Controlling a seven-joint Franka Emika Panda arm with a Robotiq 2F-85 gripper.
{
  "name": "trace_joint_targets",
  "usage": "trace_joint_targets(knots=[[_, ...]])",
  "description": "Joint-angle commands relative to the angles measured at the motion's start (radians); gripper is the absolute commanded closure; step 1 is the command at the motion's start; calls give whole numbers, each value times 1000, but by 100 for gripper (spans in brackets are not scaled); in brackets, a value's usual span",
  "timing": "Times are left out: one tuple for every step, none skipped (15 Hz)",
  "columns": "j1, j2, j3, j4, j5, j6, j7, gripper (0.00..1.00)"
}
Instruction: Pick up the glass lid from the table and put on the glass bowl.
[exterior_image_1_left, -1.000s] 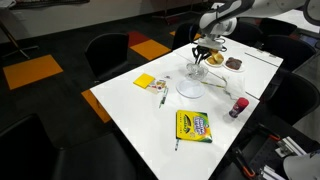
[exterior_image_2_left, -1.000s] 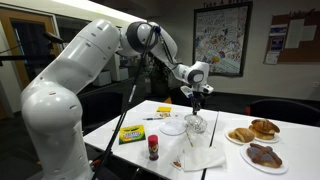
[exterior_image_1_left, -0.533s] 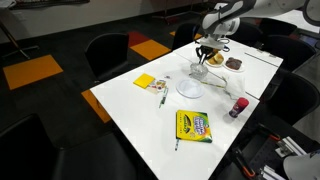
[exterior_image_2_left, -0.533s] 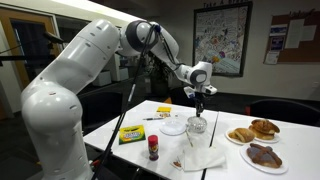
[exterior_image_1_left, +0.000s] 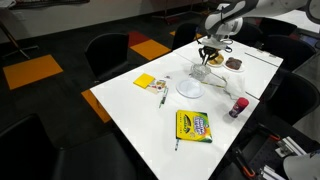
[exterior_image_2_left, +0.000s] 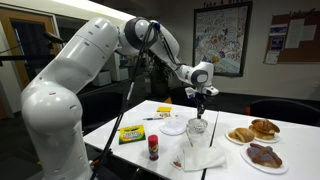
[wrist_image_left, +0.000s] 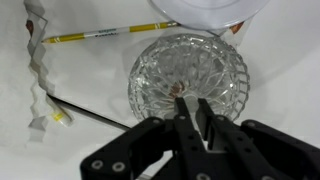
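— While the gripper (wrist_image_left: 192, 105) hangs over it, what does the glass lid (wrist_image_left: 188, 75) look like?
— Round and clear, cut in a radiating ribbed pattern, with a small brownish spot at its centre. It lies just beside a white plate (wrist_image_left: 210, 12), whose smooth whitish rim shows at the top edge of the wrist view.
— And the fingers?
— Black, drawn close with only a sliver between them, above the lid's middle. Whether they touch it I cannot tell.
— The surface and the room?
— A matte white table (exterior_image_1_left: 140, 105). A yellow pencil (wrist_image_left: 100, 35) lies near the plate and a crayon box (exterior_image_1_left: 193, 126) farther from it. Black chairs (exterior_image_1_left: 108, 52) and orange carpet squares (exterior_image_1_left: 32, 71) surround the table.
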Motion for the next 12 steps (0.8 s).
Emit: trace_joint_targets(knots=[[6,-36,0,-48,-9,-5,3,96],[7,-32,0,-43,-11,-7,2,96],[2,-27,4,-34,-8,-15,-4,96],[-9,-19,14,-17,2,-39,-17,96],[-9,-14,14,-8,1,-50,-16,96],[-11,-10,16,1,2,-59,-19,96],[-10,-8,15,5,0,-66,-18,96],[-10,-4,15,11,-3,-76,-18,96],[-8,-2,14,16,-5,-83,-17,96],[-10,1,14,23,-4,-92,-17,96],[-11,2,14,26,-4,-97,-18,96],[-13,3,13,30,-3,-102,-18,96]])
